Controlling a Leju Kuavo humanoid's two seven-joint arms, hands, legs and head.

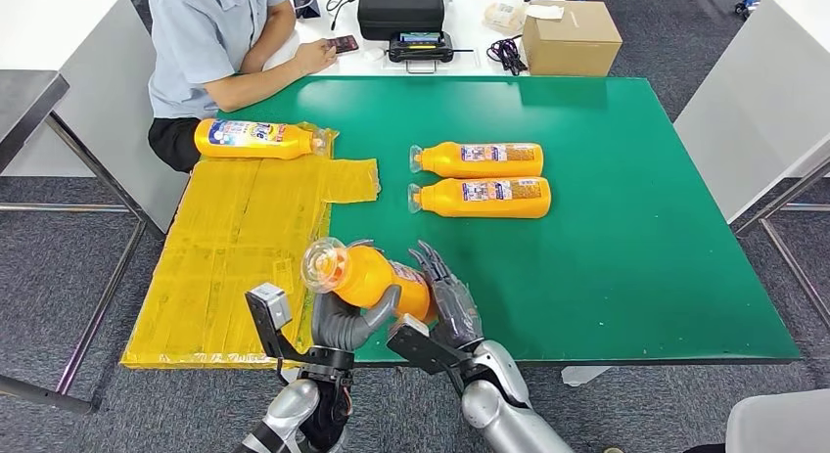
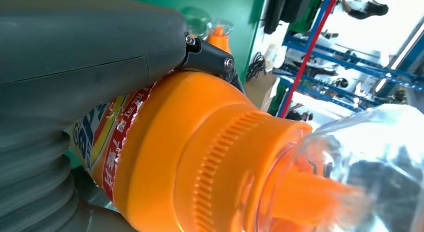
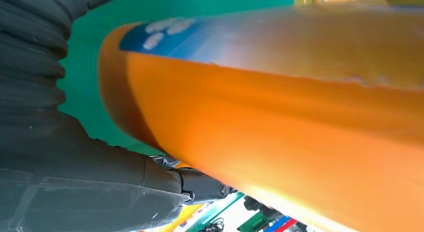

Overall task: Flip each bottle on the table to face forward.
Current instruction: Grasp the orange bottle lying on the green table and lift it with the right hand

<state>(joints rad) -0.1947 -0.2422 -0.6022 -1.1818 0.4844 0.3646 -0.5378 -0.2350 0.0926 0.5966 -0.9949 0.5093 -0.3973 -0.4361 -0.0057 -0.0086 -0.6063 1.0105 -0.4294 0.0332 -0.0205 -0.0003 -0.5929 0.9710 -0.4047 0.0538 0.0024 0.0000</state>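
Yellow mat (image 1: 235, 248) over the left part of the green desk (image 1: 636, 228); one orange bottle (image 1: 253, 139) lies on the mat's far edge, label up, cap toward the right, apparently untouched; a person (image 1: 210, 42) sits just beyond it at the desk's far-left corner.

My left hand (image 1: 345, 321) holds the held bottle (image 1: 367, 277) near its neck, thumb wrapped across the orange shoulder; the left wrist view shows the ribbed collar and clear cap (image 2: 370, 167) close up, with printed label under the thumb; the bottle is off the desk, tilted, cap toward me and to the left, above the near edge where mat meets green.

My right hand (image 1: 448, 296) is at the bottle's base end, fingers standing up along its far side; the right wrist view shows the bottle's body lying across the hand, thumb beneath it; contact looks likely, but whether it grips or only steadies I cannot tell for sure; I log it as steadying.

Further right, mid-desk: two bottles side by side, far one (image 1: 478, 159) and near one (image 1: 482, 197), both labels up, caps left; judged as already turned and placed.

Progress estimate: two done, one mid-flip in my left hand, one on the mat left; roughly halfway. Cardboard box (image 1: 571, 37) and black case (image 1: 399, 8) sit beyond the desk.
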